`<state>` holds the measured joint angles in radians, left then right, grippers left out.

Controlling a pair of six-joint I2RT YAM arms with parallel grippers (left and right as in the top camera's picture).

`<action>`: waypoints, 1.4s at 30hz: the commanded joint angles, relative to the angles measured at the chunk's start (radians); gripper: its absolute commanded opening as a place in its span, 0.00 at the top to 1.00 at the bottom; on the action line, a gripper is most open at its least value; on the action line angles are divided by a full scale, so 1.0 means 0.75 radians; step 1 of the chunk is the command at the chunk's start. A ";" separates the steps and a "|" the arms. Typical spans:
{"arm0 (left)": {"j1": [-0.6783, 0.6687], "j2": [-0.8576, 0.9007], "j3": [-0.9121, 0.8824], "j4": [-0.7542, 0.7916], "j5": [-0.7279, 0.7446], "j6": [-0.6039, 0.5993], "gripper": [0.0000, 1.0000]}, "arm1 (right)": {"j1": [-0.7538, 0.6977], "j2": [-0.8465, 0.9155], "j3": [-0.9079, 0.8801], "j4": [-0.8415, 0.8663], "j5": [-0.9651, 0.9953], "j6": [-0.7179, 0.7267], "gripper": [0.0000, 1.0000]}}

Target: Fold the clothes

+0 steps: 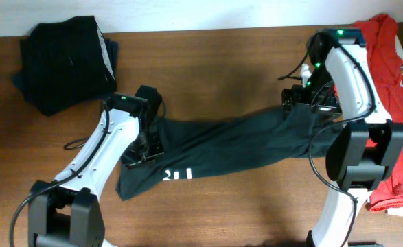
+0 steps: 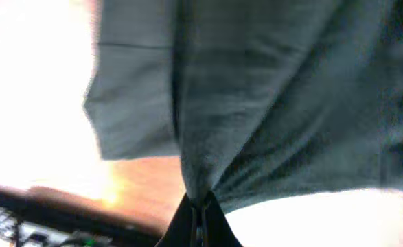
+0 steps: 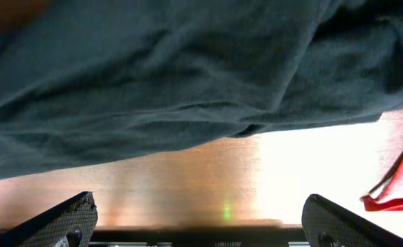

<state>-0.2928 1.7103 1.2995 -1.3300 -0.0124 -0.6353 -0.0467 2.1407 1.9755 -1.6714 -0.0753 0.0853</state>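
**A:** Where does the dark charcoal short-sleeved cloth T-shirt [image 1: 228,144] lie?

**B:** Across the middle of the brown wooden worktop [image 1: 222,62], pulled into a long bunched band from the near left to the farther right; white block lettering [image 1: 177,175] shows along its near-left edge.

**A:** And the left tool [image 2: 200,221]?

**B:** Pinched tight on a gather of that T-shirt at its left end; in the left wrist view the cloth fans out from between the closed fingers.

**A:** The right tool [image 3: 200,218]?

**B:** Spread wide with nothing in it; bare worktop shows between its two black fingertips [image 3: 67,216]; the T-shirt's right end lies just beyond them, clear of both.

**A:** Any other clothes?

**B:** A pile of folded dark garments [image 1: 67,62] sits at the far left corner, well apart from the T-shirt; a red cloth shirt [image 1: 386,62] lies rumpled along the right side, partly hidden behind the right arm; whether it touches the T-shirt I cannot tell.
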 commanded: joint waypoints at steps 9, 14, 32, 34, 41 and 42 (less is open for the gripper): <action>0.054 -0.030 -0.008 0.079 -0.114 -0.054 0.01 | 0.001 -0.003 -0.107 0.064 0.012 0.037 0.01; 0.101 -0.010 -0.008 0.344 -0.053 0.108 0.01 | 0.001 -0.003 -0.108 0.091 0.012 0.037 0.01; 0.273 0.292 0.220 0.143 -0.037 0.169 0.99 | 0.001 -0.003 -0.108 0.171 0.029 0.037 0.01; 0.297 0.227 0.237 0.069 -0.155 0.121 0.99 | 0.001 -0.003 -0.108 0.203 0.047 0.047 0.01; 0.420 0.211 0.233 -0.020 -0.228 0.091 0.78 | 0.001 -0.001 -0.249 0.256 0.046 0.063 0.01; 0.426 0.211 0.233 -0.028 -0.229 0.092 0.70 | 0.001 -0.001 -0.284 0.274 0.033 0.062 0.01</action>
<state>0.0048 1.8885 1.4643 -1.3369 -0.1524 -0.5556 -0.0467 2.1407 1.8168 -1.4841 -0.0593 0.1135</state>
